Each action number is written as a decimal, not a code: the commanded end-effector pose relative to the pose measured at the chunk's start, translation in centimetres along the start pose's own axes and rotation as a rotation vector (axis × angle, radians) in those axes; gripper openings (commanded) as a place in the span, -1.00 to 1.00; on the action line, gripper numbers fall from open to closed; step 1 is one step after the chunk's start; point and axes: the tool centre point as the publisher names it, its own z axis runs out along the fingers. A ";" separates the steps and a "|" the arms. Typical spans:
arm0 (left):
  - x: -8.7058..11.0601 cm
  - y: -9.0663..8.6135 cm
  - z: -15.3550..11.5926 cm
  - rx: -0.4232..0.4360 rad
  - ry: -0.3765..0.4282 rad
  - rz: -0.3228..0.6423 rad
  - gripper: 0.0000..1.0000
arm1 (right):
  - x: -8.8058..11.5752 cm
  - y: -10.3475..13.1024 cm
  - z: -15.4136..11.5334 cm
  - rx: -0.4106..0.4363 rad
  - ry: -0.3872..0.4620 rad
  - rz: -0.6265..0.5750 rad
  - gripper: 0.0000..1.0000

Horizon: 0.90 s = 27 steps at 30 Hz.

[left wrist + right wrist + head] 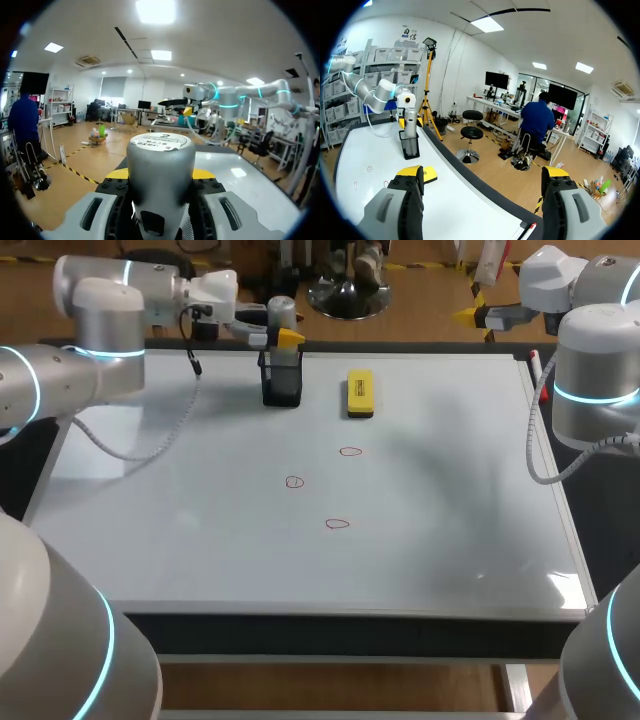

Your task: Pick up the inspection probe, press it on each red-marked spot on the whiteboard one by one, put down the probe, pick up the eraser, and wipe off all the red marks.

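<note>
The inspection probe (pixel 282 315), a grey cylinder, stands upright in a black mesh holder (pixel 281 380) at the far edge of the whiteboard (pixel 450 520). My left gripper (pixel 280 337) comes in level from the left, its yellow tips against both sides of the probe (pixel 160 165); the left gripper (pixel 160 173) is closing on it. To the right of the holder lies the yellow eraser (pixel 360 393). Three small red rings are drawn mid-board (pixel 349 451), (pixel 293 481), (pixel 337 524). My right gripper (pixel 482 175) stands open and empty at the far right corner, pointing past the board's edge.
A red marker pen (pixel 540 370) lies along the board's right frame, close to my right arm (pixel 590 380). The left arm's cable (pixel 150 445) hangs over the board's far left part. In the right wrist view the holder (pixel 410 144) and eraser (pixel 427 175) show beside its fingers.
</note>
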 end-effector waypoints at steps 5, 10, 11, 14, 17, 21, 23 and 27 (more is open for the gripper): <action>0.9 -1.0 -0.4 0.006 0.003 0.027 -1.00 | -0.1 0.0 0.0 -0.001 0.001 0.000 1.00; 1.6 -1.8 -0.7 0.018 -0.009 0.041 -1.00 | -0.1 0.0 0.0 -0.001 0.001 0.000 1.00; 1.7 -1.9 -0.8 0.022 -0.013 0.044 -1.00 | -0.1 0.0 0.0 -0.001 0.001 0.000 1.00; 2.2 -2.4 -0.8 0.025 -0.022 0.054 -1.00 | -0.1 0.0 0.0 -0.001 0.001 0.000 1.00; 2.4 -3.1 -1.0 0.024 -0.028 0.066 -1.00 | -0.1 0.0 0.0 -0.001 0.001 0.000 1.00; 2.6 -4.0 -1.1 0.014 -0.035 0.083 -1.00 | -0.1 0.0 0.0 -0.001 0.001 0.000 1.00; 2.7 -4.3 -1.0 0.008 -0.038 0.088 -1.00 | -0.1 0.0 0.0 -0.001 0.001 0.000 1.00; 2.8 -5.0 -1.1 0.007 -0.052 0.099 -1.00 | -0.1 0.0 0.0 -0.001 0.001 0.000 1.00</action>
